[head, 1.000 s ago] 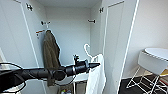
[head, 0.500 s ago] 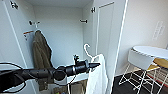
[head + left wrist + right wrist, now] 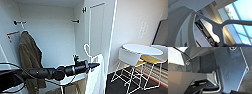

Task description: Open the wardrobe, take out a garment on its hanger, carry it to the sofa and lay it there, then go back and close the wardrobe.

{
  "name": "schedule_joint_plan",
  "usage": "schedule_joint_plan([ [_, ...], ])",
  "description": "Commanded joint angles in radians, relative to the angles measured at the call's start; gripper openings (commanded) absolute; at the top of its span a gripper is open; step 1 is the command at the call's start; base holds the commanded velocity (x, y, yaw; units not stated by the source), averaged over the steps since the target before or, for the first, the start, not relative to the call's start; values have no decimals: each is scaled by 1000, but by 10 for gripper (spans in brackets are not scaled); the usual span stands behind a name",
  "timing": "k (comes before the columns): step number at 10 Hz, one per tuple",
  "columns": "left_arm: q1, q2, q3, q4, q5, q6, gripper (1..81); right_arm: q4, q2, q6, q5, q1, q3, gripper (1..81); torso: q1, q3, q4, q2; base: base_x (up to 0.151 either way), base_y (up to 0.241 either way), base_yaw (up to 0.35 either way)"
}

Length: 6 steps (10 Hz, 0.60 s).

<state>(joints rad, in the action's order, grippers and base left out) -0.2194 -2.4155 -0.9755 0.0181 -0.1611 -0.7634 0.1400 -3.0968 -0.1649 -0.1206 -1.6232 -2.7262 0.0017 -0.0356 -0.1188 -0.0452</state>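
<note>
The wardrobe (image 3: 50,32) stands open in front of me, its white inside bare at the back, and its right door (image 3: 98,30) is swung out. My left arm reaches in from the left. At its end my left gripper (image 3: 96,65) is shut on the white hanger (image 3: 86,51), whose curved hook stands up just above it. The garment (image 3: 96,77), a white T-shirt, hangs down from the hanger in front of the right door. In the left wrist view the hanger (image 3: 218,26) shows close up against a bright window.
A long olive-brown coat (image 3: 30,57) hangs on a hook on the wardrobe's left side. To the right stand a round white table (image 3: 142,48) and white chairs (image 3: 128,57) with wire legs on dark floor. The right wrist view looks down on my own dark base and the grey wood-grain floor.
The whole picture has slid left as the camera turns right: the coat sits further left and the table and chairs have come in. The hanger stays in my left gripper.
</note>
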Motion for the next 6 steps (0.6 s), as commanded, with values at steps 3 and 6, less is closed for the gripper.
schedule_joint_plan([
  [3,162,-1,26,-50,-34,10,10,6,-16,7,52,41,8,811,0,0,0,0,0,0,-230],
  [6,162,2,31,-50,-35,10,10,6,-16,7,52,42,8,811,0,0,0,0,0,0,-230],
])
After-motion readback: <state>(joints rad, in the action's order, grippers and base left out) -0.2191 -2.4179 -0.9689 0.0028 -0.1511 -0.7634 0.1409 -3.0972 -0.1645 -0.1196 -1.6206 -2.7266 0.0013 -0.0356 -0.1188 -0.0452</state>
